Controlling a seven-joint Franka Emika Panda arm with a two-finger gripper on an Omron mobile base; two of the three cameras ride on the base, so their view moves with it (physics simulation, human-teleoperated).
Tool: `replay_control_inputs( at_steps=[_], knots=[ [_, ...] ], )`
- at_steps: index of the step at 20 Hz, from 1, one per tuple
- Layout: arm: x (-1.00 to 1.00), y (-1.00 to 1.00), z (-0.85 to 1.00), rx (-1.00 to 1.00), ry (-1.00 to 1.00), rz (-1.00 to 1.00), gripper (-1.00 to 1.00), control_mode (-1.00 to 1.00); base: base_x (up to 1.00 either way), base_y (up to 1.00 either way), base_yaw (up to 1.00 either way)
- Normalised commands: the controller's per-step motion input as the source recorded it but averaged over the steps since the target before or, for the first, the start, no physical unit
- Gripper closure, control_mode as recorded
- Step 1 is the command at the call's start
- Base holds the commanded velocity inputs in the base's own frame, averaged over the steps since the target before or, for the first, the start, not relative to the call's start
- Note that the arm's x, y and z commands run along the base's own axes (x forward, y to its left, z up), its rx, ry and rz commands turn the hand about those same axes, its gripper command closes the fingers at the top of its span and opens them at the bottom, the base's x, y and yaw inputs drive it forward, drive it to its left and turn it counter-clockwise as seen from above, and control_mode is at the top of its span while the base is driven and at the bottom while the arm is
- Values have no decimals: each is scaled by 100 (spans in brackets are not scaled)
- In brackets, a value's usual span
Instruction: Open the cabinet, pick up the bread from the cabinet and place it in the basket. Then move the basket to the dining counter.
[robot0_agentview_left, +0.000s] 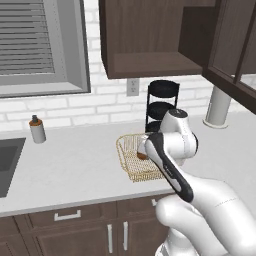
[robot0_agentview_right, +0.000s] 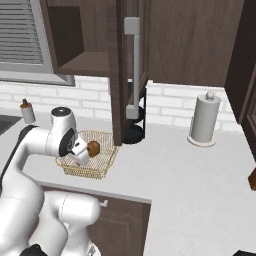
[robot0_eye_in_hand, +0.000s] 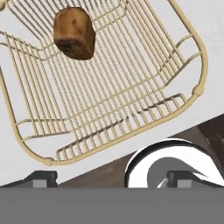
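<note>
The hand (robot0_eye_in_hand: 112, 177) hangs over the basket (robot0_eye_in_hand: 183, 103) with its two fingertips (robot0_eye_in_hand: 41, 177) spread wide apart and nothing between them. In the hand view the bread (robot0_eye_in_hand: 74, 33) appears over the wire floor of the basket, clear of the fingers; whether it already rests on the mesh cannot be told. From the right base view the bread (robot0_agentview_right: 93, 147) sits just beside the hand (robot0_agentview_right: 82, 152), above the basket (robot0_agentview_right: 102, 162). The basket (robot0_agentview_left: 127, 170) stands on the grey-white worktop (robot0_agentview_left: 75, 165), near its front edge, with the black three-tier rack (robot0_agentview_left: 161, 107) behind it. Above, the cabinet (robot0_agentview_left: 145, 60) stands open, its door (robot0_agentview_right: 127, 75) swung out towards the robot. A paper towel roll (robot0_agentview_right: 204, 120) stands well off to the right.
</note>
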Motion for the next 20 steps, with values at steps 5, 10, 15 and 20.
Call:
replay_control_inputs(
  at_steps=[5,10,15,20],
  knots=[
    [0,4,0,4,18,-19,-100,-100,0,0,0],
    [2,19,-14,5,10,-19,-100,-100,0,0,0],
    [8,-3,-52,6,1,-9,-100,-100,0,0,0],
    [1,-1,-66,0,-3,-11,-100,-100,0,0,0]
  ],
)
